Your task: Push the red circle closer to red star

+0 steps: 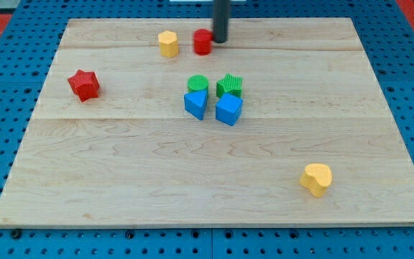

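Red circle block [203, 42]: lying near the pale wooden counter's [192, 180] top edge, beside a yellow hexagonal block [167, 43].
Red star block [83, 85]: sitting well apart, toward the view's left.
Tool, my tip [221, 41]: a plain rod with no jaws, gripping nothing, touching the circle's right side.

Near the top edge of the surface [121, 180], the yellow hexagon [167, 43] lies just left of the red circle [203, 42], with the tool's tip [221, 42] just beside the circle on its right. The red star [83, 85] sits near the left edge. At the centre, the green circle [198, 83] and green star [230, 85] lie behind the blue triangle [196, 103] and blue cube [228, 110]. The yellow heart [316, 179] lies toward the bottom-right corner.
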Controlling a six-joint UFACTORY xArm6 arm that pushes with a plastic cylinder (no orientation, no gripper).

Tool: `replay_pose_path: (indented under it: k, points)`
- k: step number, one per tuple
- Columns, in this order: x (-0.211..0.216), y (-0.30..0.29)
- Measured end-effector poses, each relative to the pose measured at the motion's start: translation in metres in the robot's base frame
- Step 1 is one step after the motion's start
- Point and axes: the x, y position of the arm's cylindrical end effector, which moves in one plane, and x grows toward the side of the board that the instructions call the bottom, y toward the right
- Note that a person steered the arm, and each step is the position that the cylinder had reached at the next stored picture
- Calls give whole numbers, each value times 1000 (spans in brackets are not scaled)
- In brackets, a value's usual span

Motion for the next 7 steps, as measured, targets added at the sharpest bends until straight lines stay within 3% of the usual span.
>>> replay_pose_path:
  k: [1,2,4,5,6,7]
  points:
    - [5,-65]
    - [22,-87]
    - [60,-88]
    - [63,-46]
    - [91,-54]
    - [99,-121]
